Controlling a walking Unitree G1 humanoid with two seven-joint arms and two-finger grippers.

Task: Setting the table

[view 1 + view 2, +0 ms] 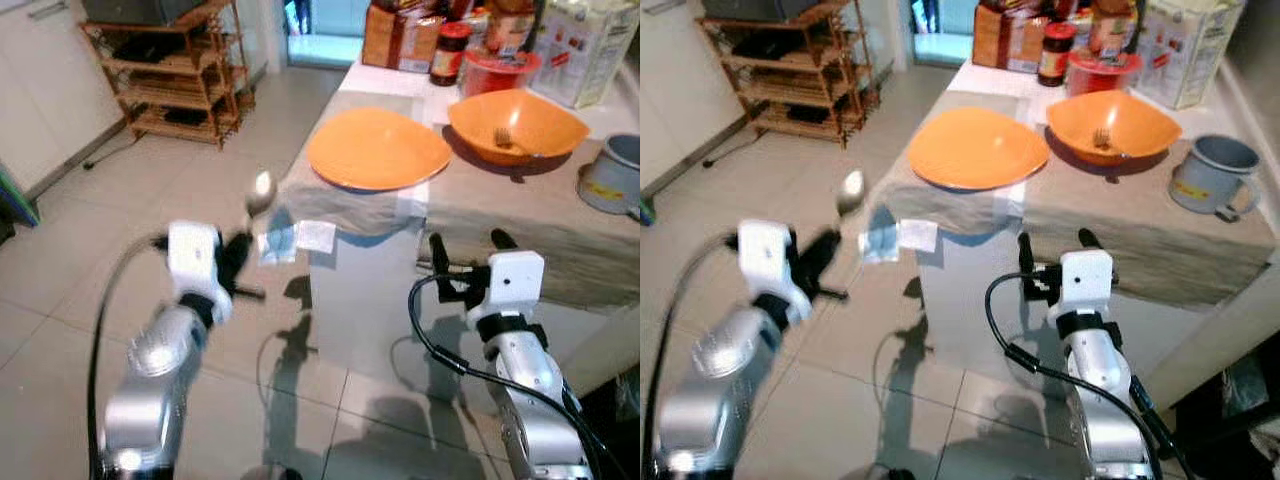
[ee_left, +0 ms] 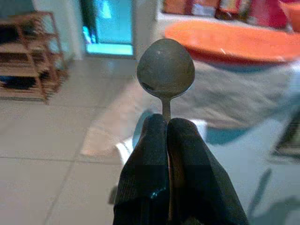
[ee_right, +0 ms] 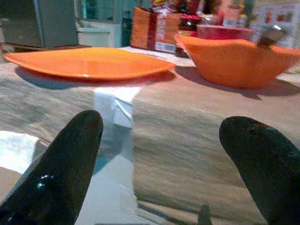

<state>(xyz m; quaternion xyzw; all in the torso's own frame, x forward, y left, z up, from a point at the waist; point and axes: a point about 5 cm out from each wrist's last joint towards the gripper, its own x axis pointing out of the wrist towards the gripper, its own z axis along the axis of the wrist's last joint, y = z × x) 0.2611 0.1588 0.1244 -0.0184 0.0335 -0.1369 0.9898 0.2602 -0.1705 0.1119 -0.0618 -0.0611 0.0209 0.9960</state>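
My left gripper is shut on a metal spoon, held about level out over the floor, off the table's left corner; the spoon juts forward from between the closed fingers. An orange plate lies on the beige table runner, with an orange bowl to its right holding a small utensil. My right gripper stands open, low at the table's front edge, facing the runner between plate and bowl.
A grey mug stands at the table's right end. Jars, boxes and a red container crowd the back. A wooden shelf rack is at the far left across tiled floor. White labels hang at the corner.
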